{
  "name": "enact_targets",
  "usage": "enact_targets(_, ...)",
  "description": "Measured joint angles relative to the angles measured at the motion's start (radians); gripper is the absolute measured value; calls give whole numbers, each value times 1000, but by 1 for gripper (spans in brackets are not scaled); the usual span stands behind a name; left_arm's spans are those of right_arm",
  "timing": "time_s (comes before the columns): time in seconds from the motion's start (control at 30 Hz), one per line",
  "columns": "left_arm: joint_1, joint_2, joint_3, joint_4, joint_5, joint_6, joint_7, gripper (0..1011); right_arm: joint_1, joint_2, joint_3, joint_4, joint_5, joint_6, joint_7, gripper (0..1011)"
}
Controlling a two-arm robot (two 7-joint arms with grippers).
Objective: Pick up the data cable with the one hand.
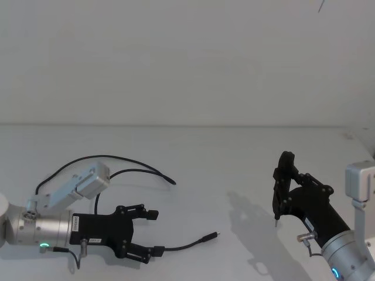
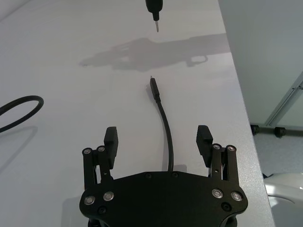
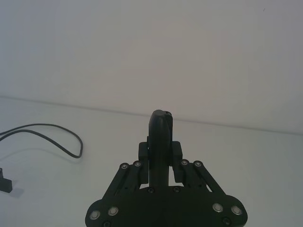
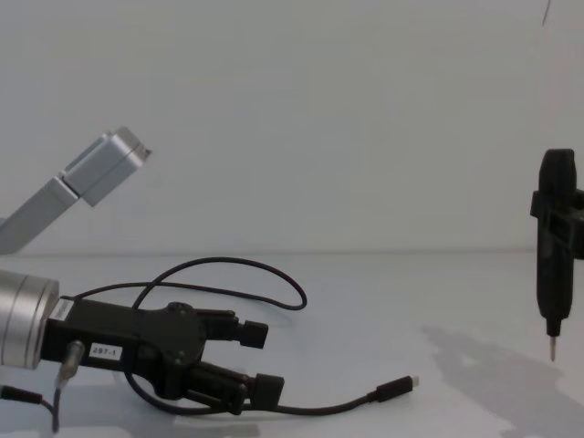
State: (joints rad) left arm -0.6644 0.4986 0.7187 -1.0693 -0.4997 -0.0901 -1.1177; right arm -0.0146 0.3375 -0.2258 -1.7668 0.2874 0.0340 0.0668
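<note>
**White desk (image 1: 234,158), black two-fingered left tool (image 1: 155,234) (image 2: 157,137) (image 4: 262,360) open, long thin black data cable (image 1: 135,171) (image 2: 165,123) between its fingers.**

On the plain flat desk I have the left tool, with its white label and silver cylindrical wrist, lying low with both fingers spread wide and nothing clamped. Well to the right of the left tool, my right tool (image 1: 286,188) (image 3: 161,153) is closed on a black pen-shaped implement with a metal tip (image 1: 285,164) (image 4: 552,274), held upright with the tip down, above the desk. The data cable loops loosely behind the left tool and runs forward through the gap between its fingers. I cannot tell whether it touches them. The cable's small black plug with a short silver tip (image 1: 210,236) (image 2: 155,87) (image 4: 394,390) lies on the desk just ahead of the left tool's fingertips.
</note>
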Motion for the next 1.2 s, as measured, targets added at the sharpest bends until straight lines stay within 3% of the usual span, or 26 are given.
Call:
enact_targets(0.63,-5,25,10,-15,-14,28,4,1001,0,0,0,0,0,0,0,279)
enact_targets(1.2,-14,36,42,-22,-11,45,-14,1001,0,0,0,0,0,0,0,279)
